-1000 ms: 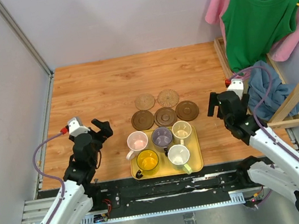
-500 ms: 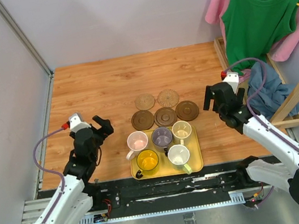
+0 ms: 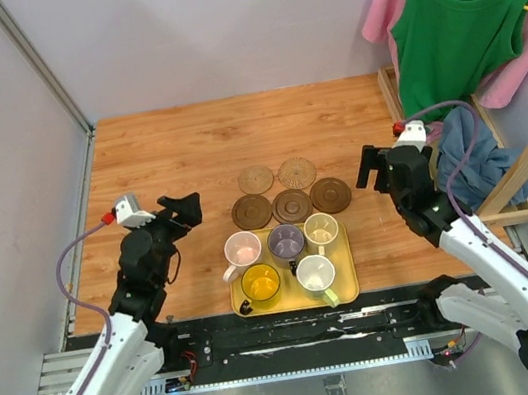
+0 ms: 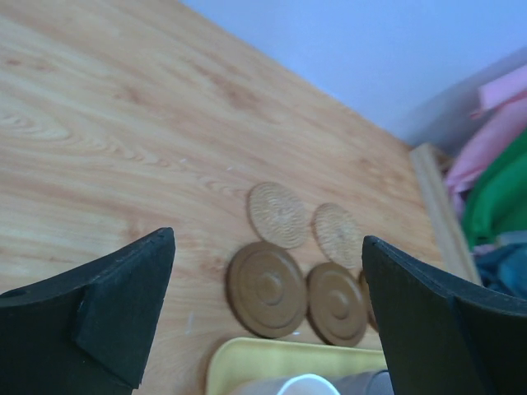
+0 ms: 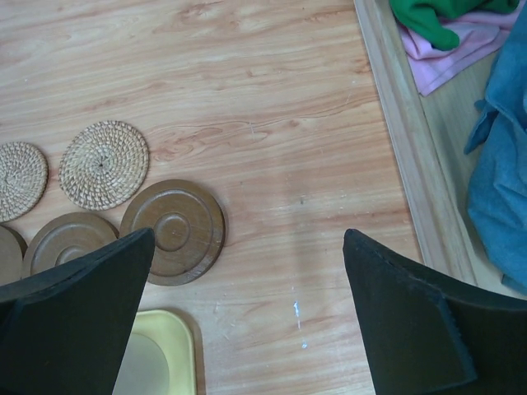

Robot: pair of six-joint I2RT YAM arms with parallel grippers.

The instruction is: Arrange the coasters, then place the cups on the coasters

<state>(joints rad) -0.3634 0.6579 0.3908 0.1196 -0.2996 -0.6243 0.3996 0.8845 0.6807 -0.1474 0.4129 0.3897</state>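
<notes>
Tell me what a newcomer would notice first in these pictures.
A yellow rectangular tray at the near middle of the wooden table carries five small handled mugs, with five flat round coasters laid in two rows just beyond it. A bright green sleeveless top hangs over a pink garment at the far right. The left pincer and right pincer hover open on either side, holding nothing.

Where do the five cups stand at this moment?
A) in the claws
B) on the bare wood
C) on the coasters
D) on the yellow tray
D: all five cups sit on the yellow tray, while the coasters beyond it lie bare.
</notes>
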